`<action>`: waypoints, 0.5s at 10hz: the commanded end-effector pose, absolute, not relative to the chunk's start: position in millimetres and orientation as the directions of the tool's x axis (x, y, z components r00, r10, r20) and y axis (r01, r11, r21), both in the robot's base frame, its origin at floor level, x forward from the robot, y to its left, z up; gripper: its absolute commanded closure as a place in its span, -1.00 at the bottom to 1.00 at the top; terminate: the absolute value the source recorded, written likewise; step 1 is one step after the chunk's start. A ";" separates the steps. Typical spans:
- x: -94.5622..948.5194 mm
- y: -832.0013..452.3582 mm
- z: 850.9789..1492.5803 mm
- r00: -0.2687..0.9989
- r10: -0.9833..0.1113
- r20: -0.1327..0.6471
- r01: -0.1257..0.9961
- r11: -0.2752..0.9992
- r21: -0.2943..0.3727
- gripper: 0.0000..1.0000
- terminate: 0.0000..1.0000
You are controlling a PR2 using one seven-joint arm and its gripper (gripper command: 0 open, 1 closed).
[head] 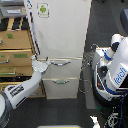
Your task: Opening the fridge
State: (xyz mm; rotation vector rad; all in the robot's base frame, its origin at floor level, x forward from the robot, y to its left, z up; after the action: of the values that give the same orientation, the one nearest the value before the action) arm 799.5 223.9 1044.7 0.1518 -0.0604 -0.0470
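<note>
The tall white fridge (62, 35) fills the middle of the exterior view. A green-emblem sticker (43, 9) marks its large upper door. Below are two drawers, each with a silver bar handle, the upper handle (61, 62) and the lower handle (61, 81). My white arm reaches in from the lower left. Its gripper (44, 65) sits at the fridge's left edge, level with the upper drawer, just left of that handle's end. The fingers look spread, with nothing clearly held between them. Whether they touch the fridge is too small to tell.
A tan wooden drawer cabinet (15, 47) stands right against the fridge on the exterior view's left, behind my arm. A white and blue rounded robot body (114, 67) with cables stands close on the exterior view's right. Dark floor (60, 112) lies in front.
</note>
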 end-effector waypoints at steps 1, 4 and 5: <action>839.0 252.2 1078.7 0.988 0.149 0.035 -0.152 0.982 0.109 -1.00 -1.00; 850.6 259.4 1082.5 0.984 0.180 0.003 -0.180 0.984 -0.011 -1.00 -1.00; 862.0 264.5 1093.6 0.982 0.186 0.004 -0.185 0.978 -0.091 -1.00 -1.00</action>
State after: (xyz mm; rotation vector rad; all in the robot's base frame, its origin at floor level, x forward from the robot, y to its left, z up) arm 836.7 255.5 1079.2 0.0737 -0.0197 0.1615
